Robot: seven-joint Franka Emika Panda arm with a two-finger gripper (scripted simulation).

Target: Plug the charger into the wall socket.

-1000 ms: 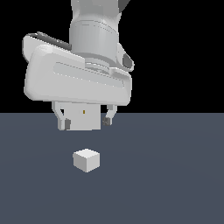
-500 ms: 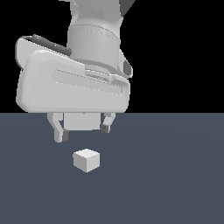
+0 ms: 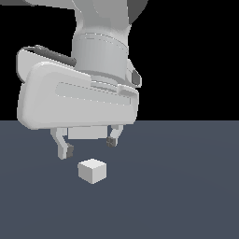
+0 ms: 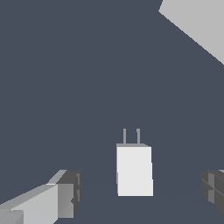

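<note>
The charger (image 3: 92,170) is a small white cube lying on the dark grey floor. In the wrist view the charger (image 4: 134,170) shows two thin prongs pointing away from its body. My gripper (image 3: 88,145) is open and empty, hanging just above and slightly behind the charger, with its two dark-tipped fingers (image 3: 65,150) spread wider than the cube. In the wrist view the gripper (image 4: 142,192) has the charger between its fingers. A pale flat surface in the corner of the wrist view (image 4: 197,22) may be the wall socket; no slot mark shows on it.
The dark grey floor (image 3: 186,196) stretches all around the charger. The large white arm body (image 3: 79,98) hangs over the scene and hides what is behind it.
The arm has come down and shifted toward the exterior view's left. The fingers now sit closer above the charger. The charger has not moved.
</note>
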